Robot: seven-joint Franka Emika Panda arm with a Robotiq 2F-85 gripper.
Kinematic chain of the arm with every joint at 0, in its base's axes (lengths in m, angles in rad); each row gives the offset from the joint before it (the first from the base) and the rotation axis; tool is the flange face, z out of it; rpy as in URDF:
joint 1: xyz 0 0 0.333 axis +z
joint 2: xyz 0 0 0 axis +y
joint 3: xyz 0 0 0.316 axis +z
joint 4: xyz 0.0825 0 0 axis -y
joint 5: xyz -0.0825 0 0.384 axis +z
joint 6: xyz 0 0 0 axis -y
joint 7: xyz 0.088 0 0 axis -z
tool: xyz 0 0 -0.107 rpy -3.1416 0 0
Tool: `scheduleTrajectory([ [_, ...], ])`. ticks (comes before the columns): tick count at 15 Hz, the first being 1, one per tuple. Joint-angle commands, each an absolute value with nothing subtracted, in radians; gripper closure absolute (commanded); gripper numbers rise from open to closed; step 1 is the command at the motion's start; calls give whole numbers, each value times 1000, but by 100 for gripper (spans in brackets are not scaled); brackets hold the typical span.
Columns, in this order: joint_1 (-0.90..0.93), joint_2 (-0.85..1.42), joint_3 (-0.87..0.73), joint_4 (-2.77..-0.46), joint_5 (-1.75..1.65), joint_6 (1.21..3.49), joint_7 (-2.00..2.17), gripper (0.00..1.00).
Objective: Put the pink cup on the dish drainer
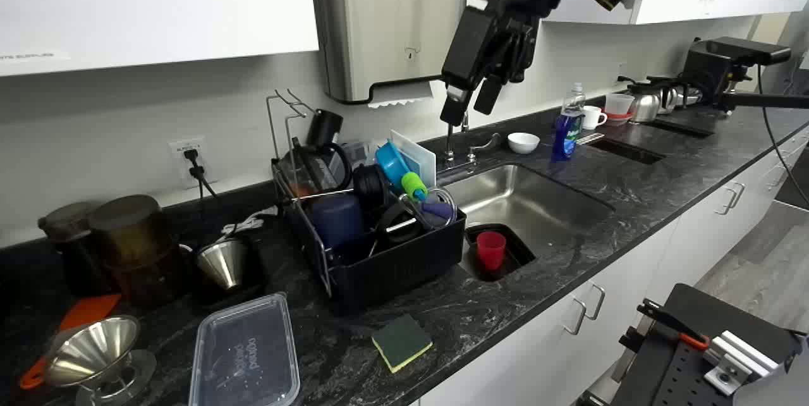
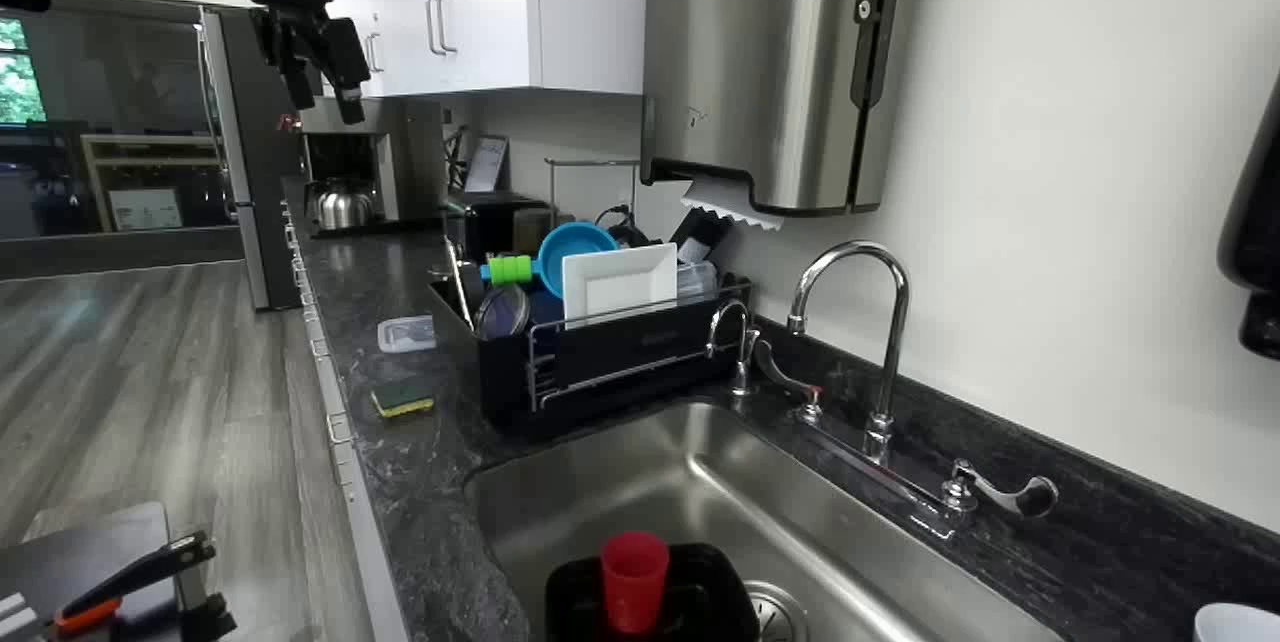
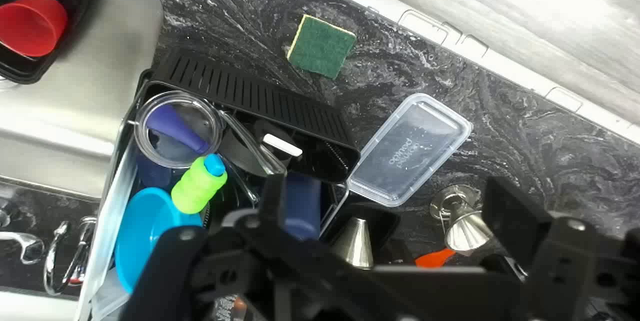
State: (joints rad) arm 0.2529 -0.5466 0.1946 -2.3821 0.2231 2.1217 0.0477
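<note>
The pink cup point(image 1: 490, 251) point(image 2: 635, 584) stands mouth-up in a black tub point(image 2: 715, 597) inside the sink point(image 1: 550, 203). At the upper left edge of the wrist view the cup point(image 3: 54, 17) shows partly cut off. Beside the sink, on the counter, is the dish drainer point(image 1: 404, 274) point(image 2: 640, 352) point(image 3: 260, 103), crowded with dishes. My gripper point(image 1: 471, 102) point(image 2: 325, 104) point(image 3: 390, 201) hangs high over the counter, well away from the cup. Its fingers are wide apart, and nothing is held between them.
A blue pan point(image 2: 575, 257), a white plate point(image 2: 620, 280) and a lime-green item point(image 3: 199, 188) rise from the drainer. A tall faucet point(image 2: 895, 322) stands behind the sink. Around the drainer lie a sponge point(image 1: 402, 341), a clear container point(image 1: 246, 355) and a metal funnel point(image 1: 95, 349).
</note>
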Motion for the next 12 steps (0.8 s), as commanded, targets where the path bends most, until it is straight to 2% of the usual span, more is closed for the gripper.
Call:
scheduleTrajectory([
  [1, 252, -546, 195, -2379, 223, 2118, 48, 0],
  [12, 250, -519, 187, -2391, 237, 2133, 46, 0],
])
